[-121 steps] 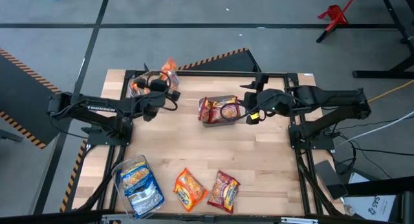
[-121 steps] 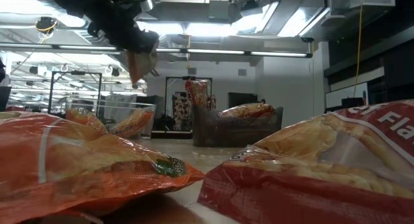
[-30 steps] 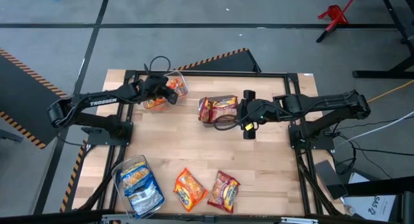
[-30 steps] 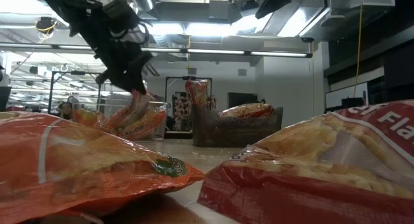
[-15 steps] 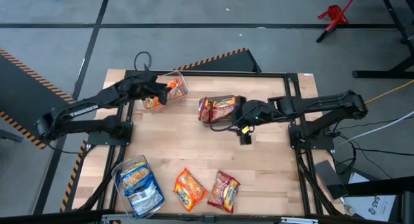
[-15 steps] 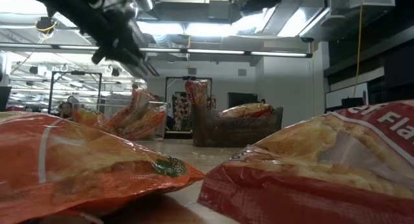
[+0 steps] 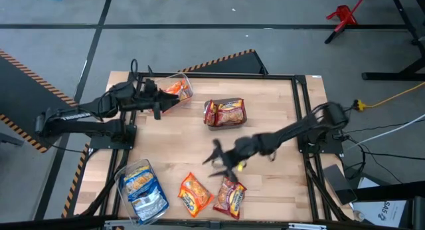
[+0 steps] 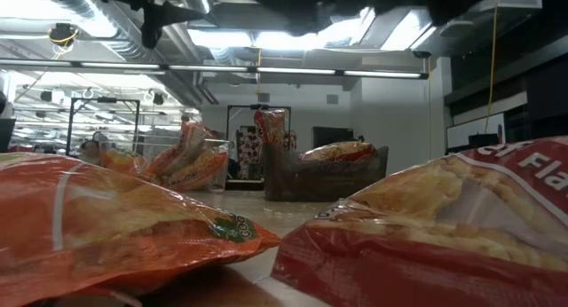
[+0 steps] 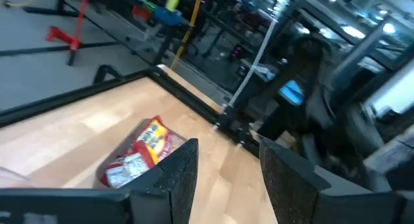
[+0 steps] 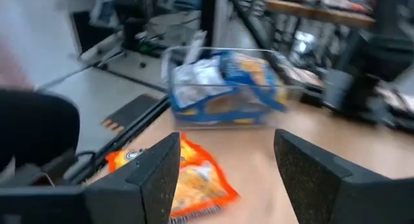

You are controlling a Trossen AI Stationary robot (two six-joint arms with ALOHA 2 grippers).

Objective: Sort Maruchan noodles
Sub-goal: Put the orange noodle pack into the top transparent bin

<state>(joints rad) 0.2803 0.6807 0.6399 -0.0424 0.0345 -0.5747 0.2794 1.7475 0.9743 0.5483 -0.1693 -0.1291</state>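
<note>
Two loose Maruchan noodles packets lie flat near the table's near edge: an orange one (image 7: pixel 194 193) (image 10: pixel 187 175) and a red one (image 7: pixel 230 195). My right gripper (image 7: pixel 214 160) (image 10: pixel 226 166) hovers open just beyond them, empty. Orange packets stand in a clear bin (image 7: pixel 174 92) at the far left. My left gripper (image 7: pixel 160 105) (image 9: pixel 226 172) is open and empty beside that bin, pointing level toward the centre bin of red packets (image 7: pixel 224 113) (image 9: pixel 145 153).
A clear bin of blue-and-white packets (image 7: pixel 141 189) (image 10: pixel 226 88) sits at the near left corner. Bare wood lies between the centre bin and the loose packets. A black frame (image 7: pixel 302 117) borders the table.
My left gripper has risen out of the far-left bin and drawn back toward the table's left edge, tipping up to level; the orange packet it held is now in the bin. My right gripper has swung from beside the centre bin toward the near edge and down, over the loose packets.
</note>
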